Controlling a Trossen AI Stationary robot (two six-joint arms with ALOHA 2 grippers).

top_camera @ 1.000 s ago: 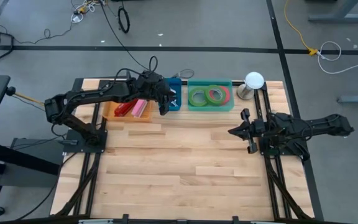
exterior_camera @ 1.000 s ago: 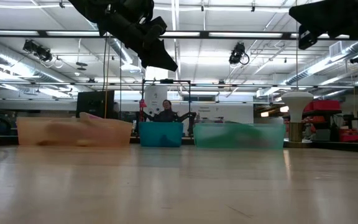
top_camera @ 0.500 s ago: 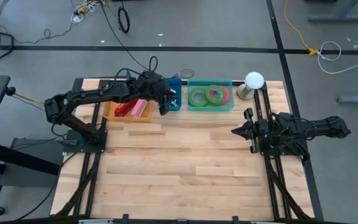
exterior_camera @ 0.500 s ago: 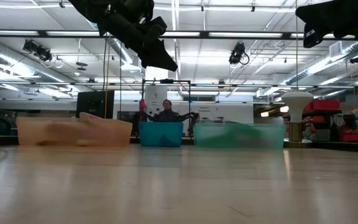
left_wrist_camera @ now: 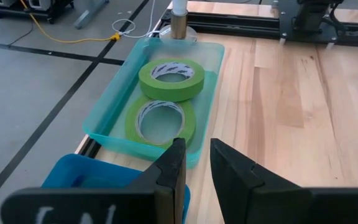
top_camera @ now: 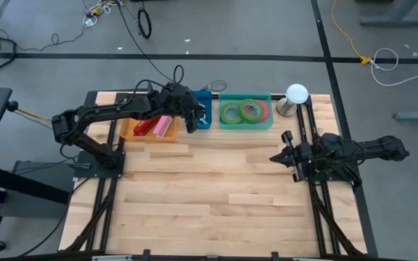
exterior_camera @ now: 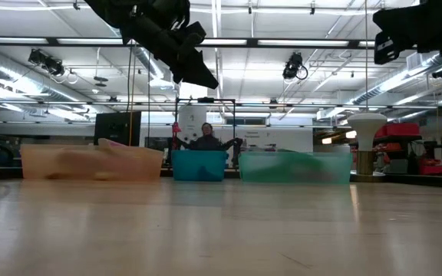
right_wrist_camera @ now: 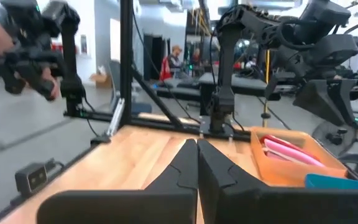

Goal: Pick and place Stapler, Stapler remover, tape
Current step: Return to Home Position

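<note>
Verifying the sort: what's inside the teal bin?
Two green tape rolls and a red-pink roll, partly covered by one green roll. Anything beneath them is hidden.

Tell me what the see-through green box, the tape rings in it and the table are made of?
The teal bin looks like glossy, translucent plastic: you can see dimly through its walls. A green tape roll seems to be matte, papery tape wound on a pale core, likely cardboard. The table is made of light wood planks with visible grain and a smooth, slightly shiny finish.
</note>
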